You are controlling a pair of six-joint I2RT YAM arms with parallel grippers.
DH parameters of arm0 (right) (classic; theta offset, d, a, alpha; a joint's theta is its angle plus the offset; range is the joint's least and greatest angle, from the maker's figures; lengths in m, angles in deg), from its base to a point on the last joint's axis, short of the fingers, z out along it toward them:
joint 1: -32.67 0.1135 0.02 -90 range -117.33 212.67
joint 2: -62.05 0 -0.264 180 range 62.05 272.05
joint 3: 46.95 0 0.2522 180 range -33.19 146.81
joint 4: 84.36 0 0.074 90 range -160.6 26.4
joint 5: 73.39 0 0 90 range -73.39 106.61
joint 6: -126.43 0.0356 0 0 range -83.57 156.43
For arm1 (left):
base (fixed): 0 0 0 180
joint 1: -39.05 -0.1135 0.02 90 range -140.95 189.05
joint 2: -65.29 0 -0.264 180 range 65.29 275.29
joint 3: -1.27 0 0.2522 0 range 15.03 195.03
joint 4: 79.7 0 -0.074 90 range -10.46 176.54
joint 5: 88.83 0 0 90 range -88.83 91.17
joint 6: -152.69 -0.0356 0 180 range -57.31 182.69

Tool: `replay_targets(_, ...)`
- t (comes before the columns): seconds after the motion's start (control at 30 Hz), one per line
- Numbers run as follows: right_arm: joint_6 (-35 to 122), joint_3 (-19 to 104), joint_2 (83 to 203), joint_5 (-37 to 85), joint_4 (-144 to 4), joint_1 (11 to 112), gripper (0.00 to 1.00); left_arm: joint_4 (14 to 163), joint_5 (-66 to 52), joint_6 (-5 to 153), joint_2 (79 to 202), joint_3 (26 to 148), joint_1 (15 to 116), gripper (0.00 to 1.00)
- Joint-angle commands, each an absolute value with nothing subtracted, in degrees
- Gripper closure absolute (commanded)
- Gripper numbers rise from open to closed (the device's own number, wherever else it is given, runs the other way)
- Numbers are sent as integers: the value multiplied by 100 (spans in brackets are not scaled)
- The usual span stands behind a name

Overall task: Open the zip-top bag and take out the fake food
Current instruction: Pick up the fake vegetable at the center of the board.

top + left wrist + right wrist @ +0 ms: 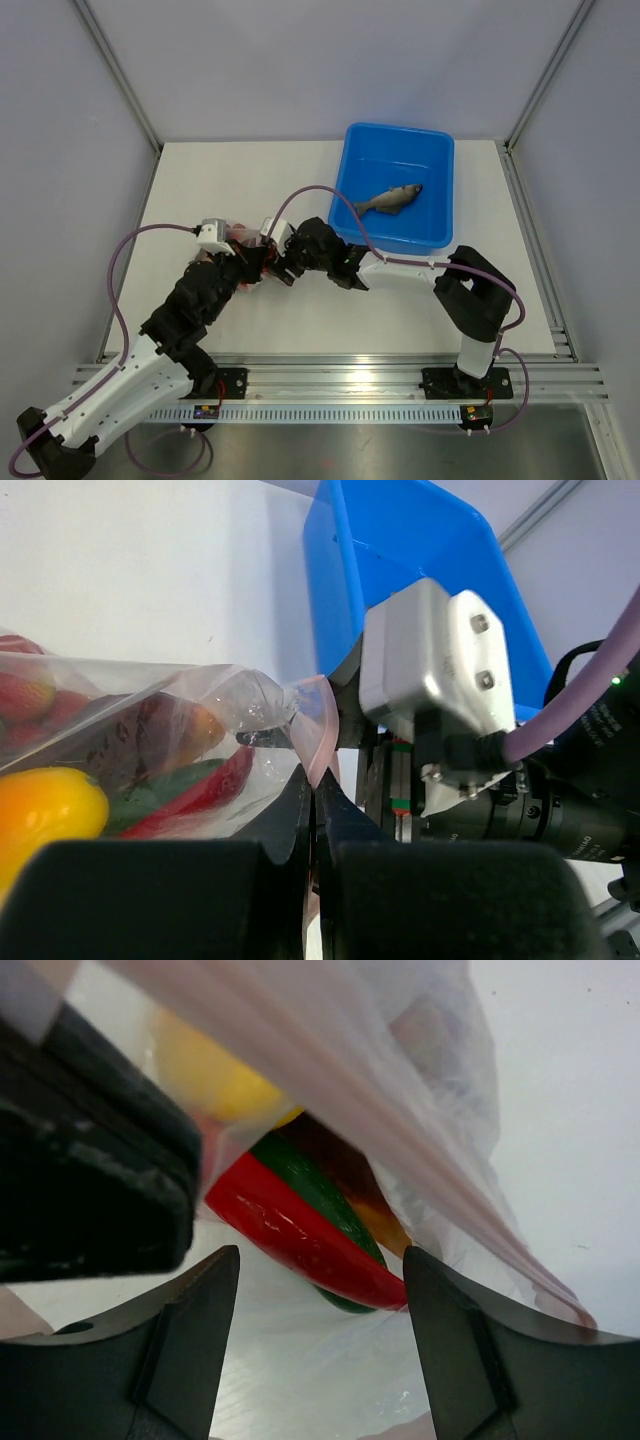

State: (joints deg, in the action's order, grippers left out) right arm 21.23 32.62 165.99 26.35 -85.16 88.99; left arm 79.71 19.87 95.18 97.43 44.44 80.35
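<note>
- Left gripper point(315, 815): fingers pressed together, pinching the pink zipper strip point(325, 715) of the zip-top bag point(150, 715).
- Right gripper point(318, 1280): fingers spread and pointed into the bag. The red pepper point(300, 1245) lies across the gap between them and looks untouched.
- The bag rests on the table point(250, 180) just off the near-left corner of the blue tub point(400, 135). In the top view both wrists hide most of it.
- Fake food seen through the film: red pepper, green cucumber point(305, 1185), yellow piece point(215, 1075), and darker reddish items I can't identify. One grey fish point(388, 200) lies inside the tub.
- Handling of the bag, judged: the film is thin, soft, crinkly and slick, so it will collapse and slide unless one lip is anchored. The zipper strip is the stiffest part and the best hold, so the left pinch looks well placed.
- Handling of the toys, judged: probably light, hard and smooth. The pepper is long and narrow, so take it across the middle with a moderate squeeze.
- Risk: catching film along with the toy would drag the bag toward the tub.
</note>
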Motion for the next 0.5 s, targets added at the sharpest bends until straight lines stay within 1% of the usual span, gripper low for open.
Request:
replay_targets(0.0, 1596, 3572, 16664, 2856, -8159, 8962, 27, 8443, 1638, 9416, 9561, 4474, 8062, 99)
replay_targets(0.27, 1437, 3757, 16822, 2822, -7886, 8962, 30, 8364, 1647, 9390, 9298, 4421, 8062, 99)
replay_targets(0.43, 1410, 3739, 16884, 2734, -8017, 8962, 31, 8338, 1568, 9407, 9254, 4404, 8062, 98)
replay_targets(0.47, 1410, 3739, 16884, 2725, -8061, 8962, 33, 8338, 1541, 9416, 9254, 4395, 8062, 98)
